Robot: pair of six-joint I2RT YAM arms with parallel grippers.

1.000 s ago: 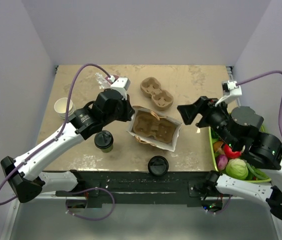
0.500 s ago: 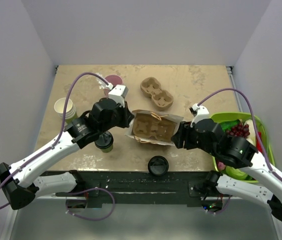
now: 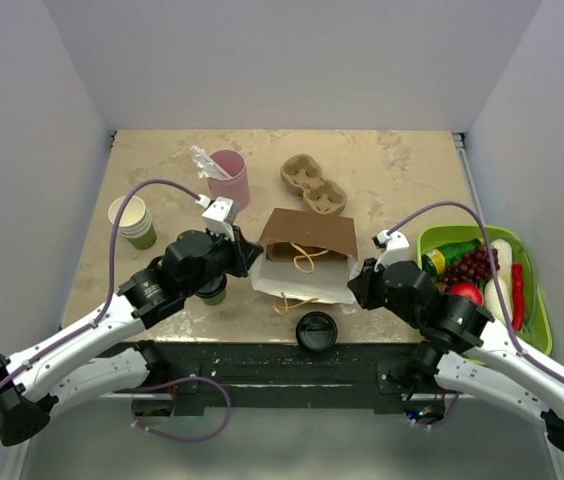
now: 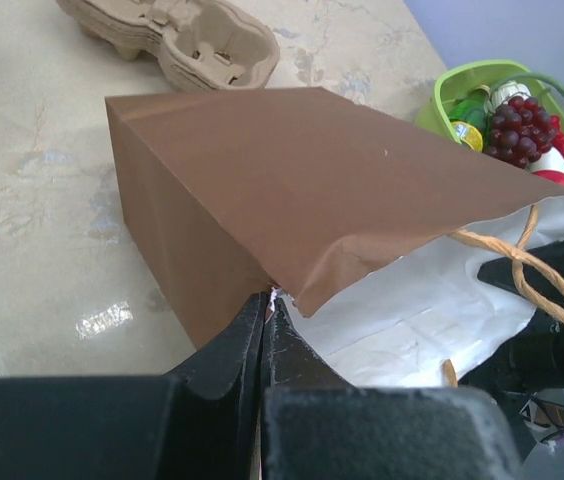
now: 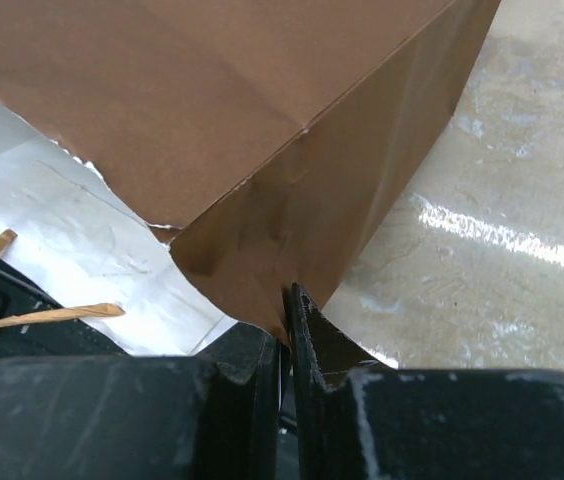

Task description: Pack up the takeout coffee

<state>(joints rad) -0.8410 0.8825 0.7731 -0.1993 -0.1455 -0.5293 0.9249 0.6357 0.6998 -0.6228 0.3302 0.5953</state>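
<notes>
**Both grippers on the bag, coffee waiting alongside**

From overhead: the brown paper bag [image 3: 307, 235] lies on its side mid-table, its white-lined mouth facing the near edge and a string handle [image 3: 305, 262] spilling out. The left gripper [image 3: 253, 256] is clamped on the mouth's left corner and the right gripper [image 3: 355, 287] on the right corner. This looks like the bag-opening step, with a cup carrier already inside. The coffee cup [image 3: 214, 293] stands on the table just left of the bag, tucked under the left wrist. Only a sliver of olive-green side shows, and I can't make out its lid from here. A loose black lid [image 3: 315, 330] sits near the front edge. The pink tumbler [image 3: 230, 178], the stack of paper cups [image 3: 132, 220] and another cardboard cup carrier [image 3: 314, 186] sit further back, and a green basket [image 3: 535, 300] of produce is off to the right.

Left wrist view: the fingers are pressed together with a corner of the bag [image 4: 292, 170] nipped between them, and the brown wall sags over the white lining. No coffee cup is in sight.

Right wrist view: same story here, jaws closed tight on the opposite brown corner [image 5: 292, 220], table shining beyond.

Next, I'd judge, the mouth needs spreading or the bag needs standing up. Then one gripper must let go to fetch the cup, and letting go could let the mouth sag shut.
</notes>
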